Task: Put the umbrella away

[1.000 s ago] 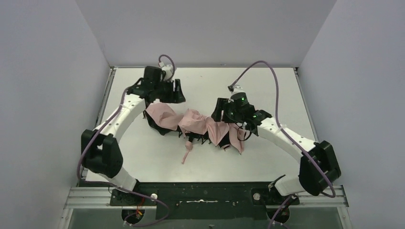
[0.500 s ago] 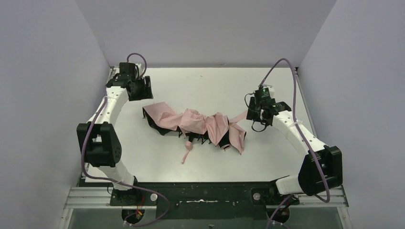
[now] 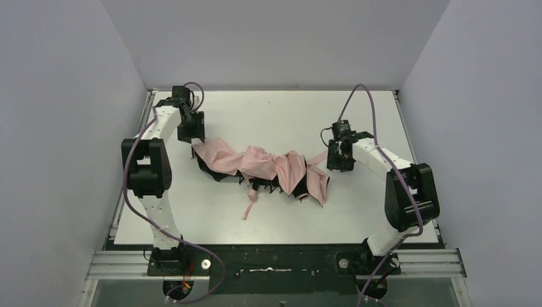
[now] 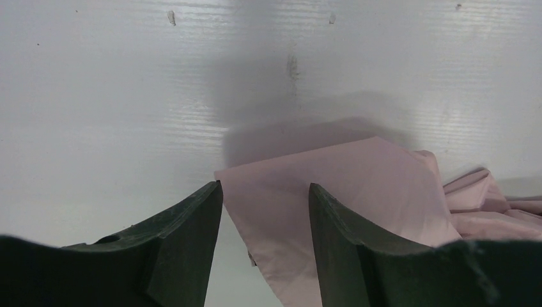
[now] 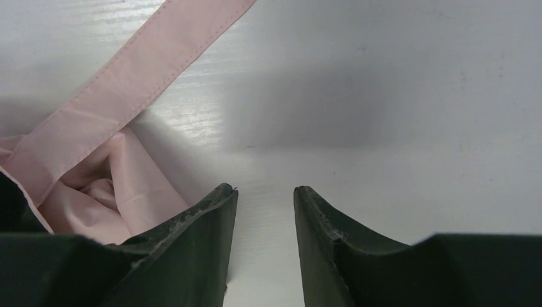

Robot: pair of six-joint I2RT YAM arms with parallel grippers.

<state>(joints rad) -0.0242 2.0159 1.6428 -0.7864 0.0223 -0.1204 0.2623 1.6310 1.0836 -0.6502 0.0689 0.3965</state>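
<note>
The left hand (image 3: 192, 134) points down with fingers parted, and the right hand (image 3: 339, 161) likewise, fingers only narrowly apart.

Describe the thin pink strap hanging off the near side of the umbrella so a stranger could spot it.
A crumpled pink and black umbrella lies across the middle of the white table. From its near side a thin pink strap trails toward the table's near edge. The other loose band lies flat at the umbrella's right end, by the right gripper.

No legible text or markings
</note>
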